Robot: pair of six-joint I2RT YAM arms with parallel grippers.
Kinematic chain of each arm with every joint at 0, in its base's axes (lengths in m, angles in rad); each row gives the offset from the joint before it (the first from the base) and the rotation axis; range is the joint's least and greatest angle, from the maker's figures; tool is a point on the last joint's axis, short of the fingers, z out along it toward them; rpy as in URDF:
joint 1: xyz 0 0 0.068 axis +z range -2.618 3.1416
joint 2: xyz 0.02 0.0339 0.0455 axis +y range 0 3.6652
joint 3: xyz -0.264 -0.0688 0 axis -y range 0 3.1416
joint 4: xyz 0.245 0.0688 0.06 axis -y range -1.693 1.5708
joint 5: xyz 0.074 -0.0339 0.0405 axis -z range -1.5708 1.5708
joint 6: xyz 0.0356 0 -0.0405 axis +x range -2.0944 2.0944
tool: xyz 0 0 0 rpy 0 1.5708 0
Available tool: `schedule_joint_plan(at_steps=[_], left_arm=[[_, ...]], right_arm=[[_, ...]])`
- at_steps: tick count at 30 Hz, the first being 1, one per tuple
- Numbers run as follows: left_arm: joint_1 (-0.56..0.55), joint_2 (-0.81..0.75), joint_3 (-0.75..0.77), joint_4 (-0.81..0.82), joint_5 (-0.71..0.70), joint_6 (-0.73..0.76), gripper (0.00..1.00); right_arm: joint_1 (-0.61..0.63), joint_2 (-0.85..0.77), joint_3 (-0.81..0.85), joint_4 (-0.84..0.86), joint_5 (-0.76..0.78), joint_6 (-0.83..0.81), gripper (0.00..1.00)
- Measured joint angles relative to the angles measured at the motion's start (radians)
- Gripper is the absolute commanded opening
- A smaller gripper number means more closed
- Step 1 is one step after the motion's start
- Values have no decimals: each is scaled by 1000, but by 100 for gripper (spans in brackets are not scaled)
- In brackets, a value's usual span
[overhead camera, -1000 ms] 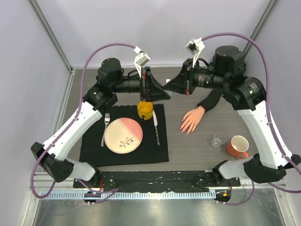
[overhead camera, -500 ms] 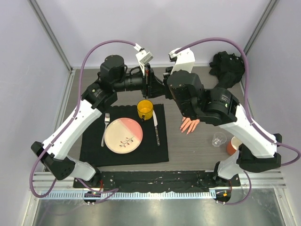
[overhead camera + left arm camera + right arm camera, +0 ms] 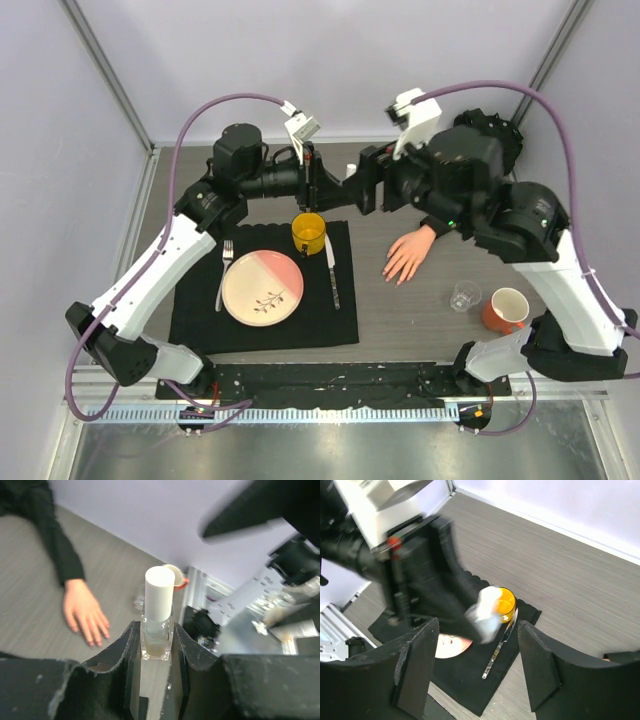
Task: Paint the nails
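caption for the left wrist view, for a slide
A small clear bottle with a white cap clamped in the left gripper, mannequin hand lying flat on the table beyond.

I count two tools of mine: one left tool (image 3: 155, 635) and one right tool (image 3: 479, 625). One plate (image 3: 262, 287) lies on one black mat (image 3: 200, 330). Left of the plate is one fork (image 3: 224, 270), right of it one knife (image 3: 331, 272). There are two cups: one yellow cup (image 3: 308, 234) behind the plate and one orange mug (image 3: 507, 310) well right of it. I also see one clear glass (image 3: 464, 296), one small bottle (image 3: 159, 615) and one mannequin hand (image 3: 408, 254), its nails (image 3: 397, 276) too small to count.
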Motion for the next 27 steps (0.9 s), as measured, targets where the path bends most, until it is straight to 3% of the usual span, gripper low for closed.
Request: schedule_joint_plan(at_steps=[3, 13, 21, 27], left_arm=[[0, -21, -63, 100, 101, -66, 0], [0, -31, -121, 386, 319, -269, 0], [1, -31, -121, 437, 357, -313, 0], [2, -31, -121, 455, 372, -325, 0]], right_arm=[[-135, -42, -7, -1, -204, -18, 71], [-297, -85, -89, 58, -719, -24, 62], [-386, -90, -163, 115, -872, -16, 45], [-397, -100, -193, 165, -935, -8, 44]])
